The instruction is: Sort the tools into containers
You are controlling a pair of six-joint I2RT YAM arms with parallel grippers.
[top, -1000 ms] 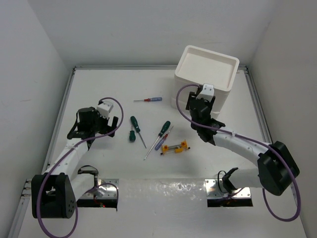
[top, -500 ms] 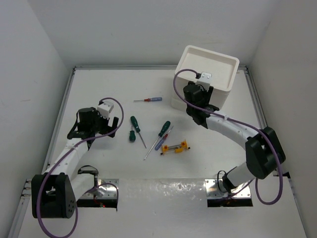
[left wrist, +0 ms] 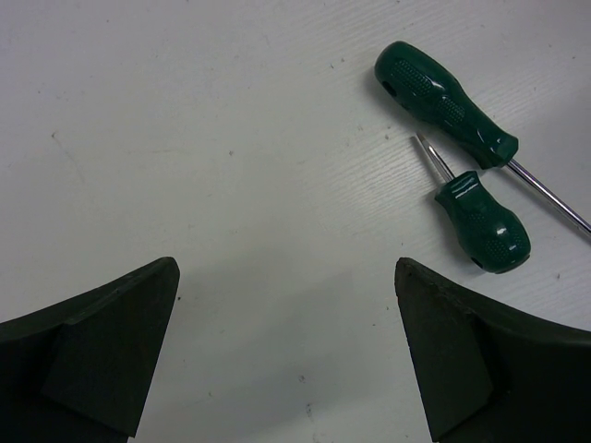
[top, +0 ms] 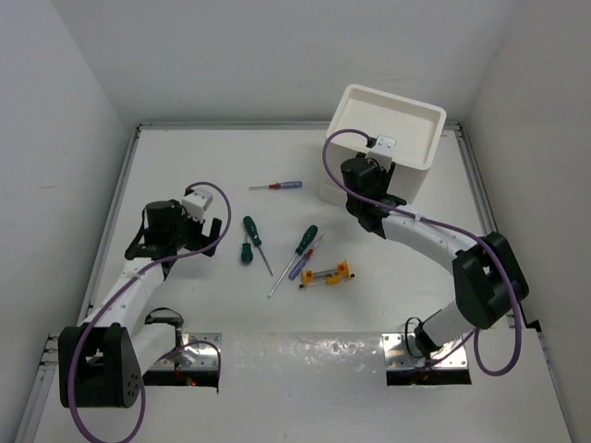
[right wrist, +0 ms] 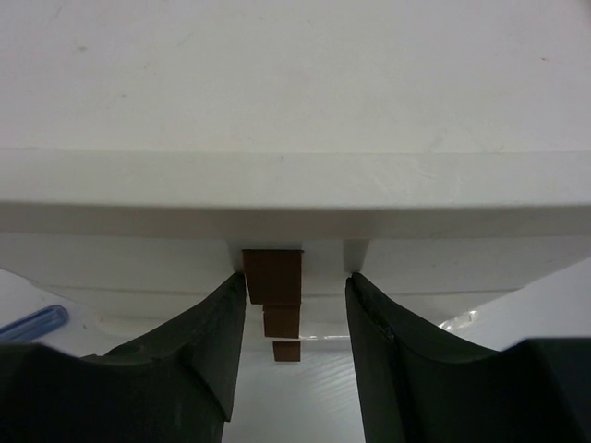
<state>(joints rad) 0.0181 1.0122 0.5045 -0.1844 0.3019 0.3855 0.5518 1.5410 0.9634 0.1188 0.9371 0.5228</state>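
Straddling the top tab (right wrist: 272, 275) of the drawer stack (top: 438, 138) with the right claw (right wrist: 295, 286), open, gripping nothing. Hovering the left claw (left wrist: 286, 355), open and empty, well left of the stack. Leaving screwdrivers (top: 247, 228) and yellow tool (top: 325, 274) loose left of the stack, all unsorted.

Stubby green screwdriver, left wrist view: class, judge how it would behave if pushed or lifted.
The stubby green screwdriver has a rounded handle, so it would probably roll if nudged sideways. Its glossy surface may slip in a grip. Short and solid-looking, it is likely stiff and light.
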